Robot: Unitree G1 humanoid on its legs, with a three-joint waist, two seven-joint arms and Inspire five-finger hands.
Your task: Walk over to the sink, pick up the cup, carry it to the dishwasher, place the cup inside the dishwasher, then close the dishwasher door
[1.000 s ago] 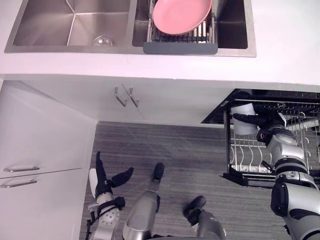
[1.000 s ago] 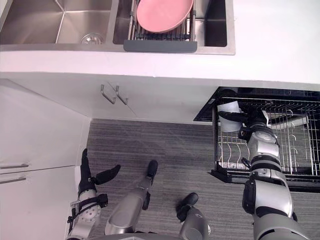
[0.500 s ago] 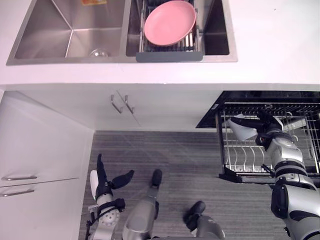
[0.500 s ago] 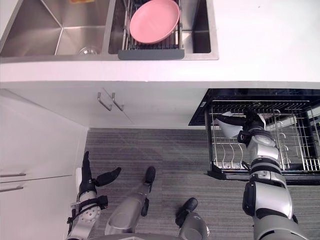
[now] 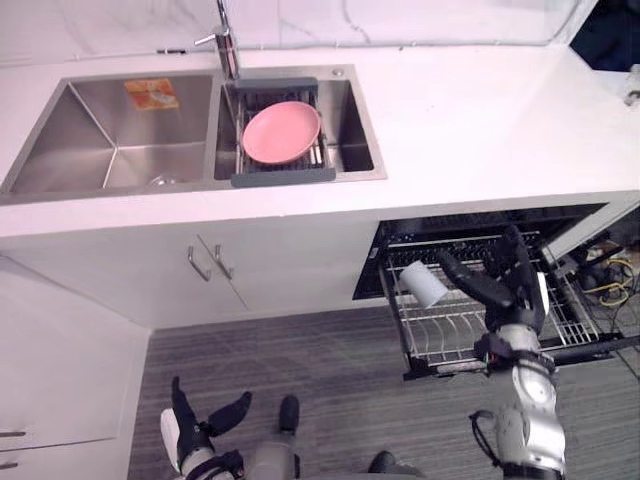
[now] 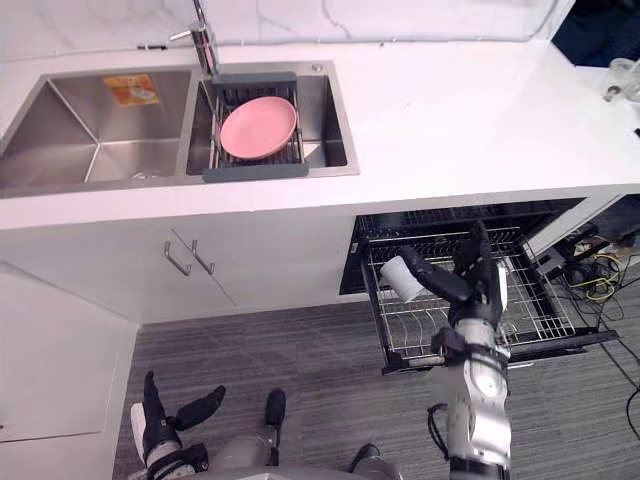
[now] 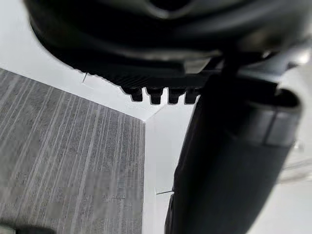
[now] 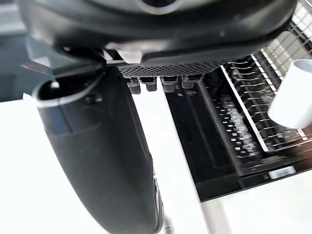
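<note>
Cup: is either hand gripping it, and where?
Nothing is held. The white cup lies on the dishwasher rack, clear of the open right hand; left hand open too.

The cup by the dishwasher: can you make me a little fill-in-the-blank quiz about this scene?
1. The white cup lies tilted on the dishwasher's pulled-out wire ____.
2. The right hand next to it holds nothing; its fingers are ____, not curled.
3. The plate in the sink is coloured ____.
Missing words: rack; straight; pink.
</note>
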